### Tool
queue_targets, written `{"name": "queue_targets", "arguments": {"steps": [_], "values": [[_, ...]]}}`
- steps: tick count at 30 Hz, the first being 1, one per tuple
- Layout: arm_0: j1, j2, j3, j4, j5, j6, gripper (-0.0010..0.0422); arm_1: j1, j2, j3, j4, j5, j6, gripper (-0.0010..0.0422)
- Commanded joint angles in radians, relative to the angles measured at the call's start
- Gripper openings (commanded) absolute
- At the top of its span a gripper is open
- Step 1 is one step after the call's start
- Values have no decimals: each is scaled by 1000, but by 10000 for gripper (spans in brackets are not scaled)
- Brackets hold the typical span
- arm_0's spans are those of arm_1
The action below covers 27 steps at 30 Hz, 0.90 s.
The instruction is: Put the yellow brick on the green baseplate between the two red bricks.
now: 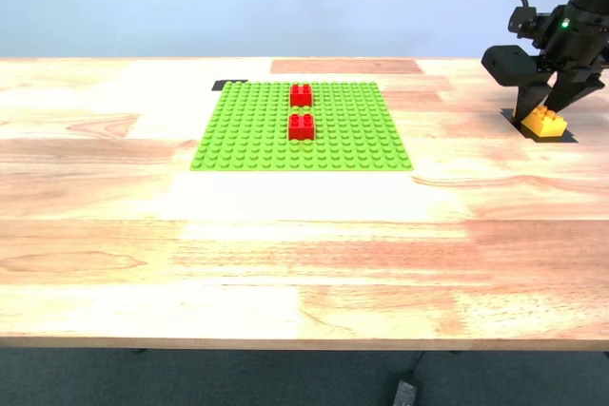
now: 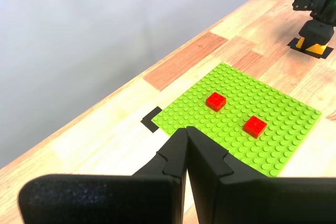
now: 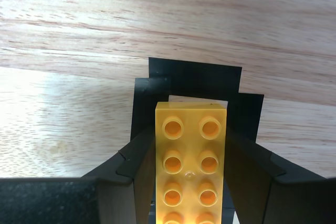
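Your second hand [image 3: 191, 182] is down on the yellow brick [image 3: 191, 161], which sits on a patch of black tape [image 3: 194, 80] on the desk [image 1: 285, 254]. In the second wrist view a finger [image 3: 137, 174] stands flat along each long side of the brick, narrowed to about its width. Whether they are already pressing or only touching cannot be told, and nothing shows the brick lifted off the tape. So you are at the pick-up step: the grasp is being made, and the carry has not begun.

Your first hand [image 2: 186, 145] has its jaws closed together and holds nothing. It hangs above the desk, with the green baseplate [image 2: 273, 108] ahead of it and the second hand beyond that.

The green baseplate lies well apart from your second hand, and the two red bricks [image 1: 301, 94] [image 1: 302, 126] stand on it in a line, with a short gap of bare studs between them.

Next, you need a firm squeeze on the long sides and a straight lift clear of the tape. Then carry the brick across over the gap. The gap looks tight for a brick this long, so you will probably have to turn it crosswise to the line of red bricks, line its studs up with the plate's grid, and press straight down.
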Motion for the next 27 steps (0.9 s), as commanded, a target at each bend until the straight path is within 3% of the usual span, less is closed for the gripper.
{"name": "queue_targets", "arguments": {"steps": [1, 9, 15, 25, 27], "values": [[0, 0, 0, 0, -1, 0, 0, 3, -5, 12, -21, -1, -6, 16], [0, 0, 0, 2, -1, 0, 0, 65, -127, 143, -128, -11, -134, 1], [0, -3, -8, 11, -1, 1, 0, 195, -191, 283, -160, -209, -290, 1], [0, -5, -11, 16, -1, 0, 0, 455, -82, 476, -244, -203, -512, 1], [0, -5, -10, 11, -3, 0, 0, 495, -31, 516, -243, -163, -541, 1]]}}
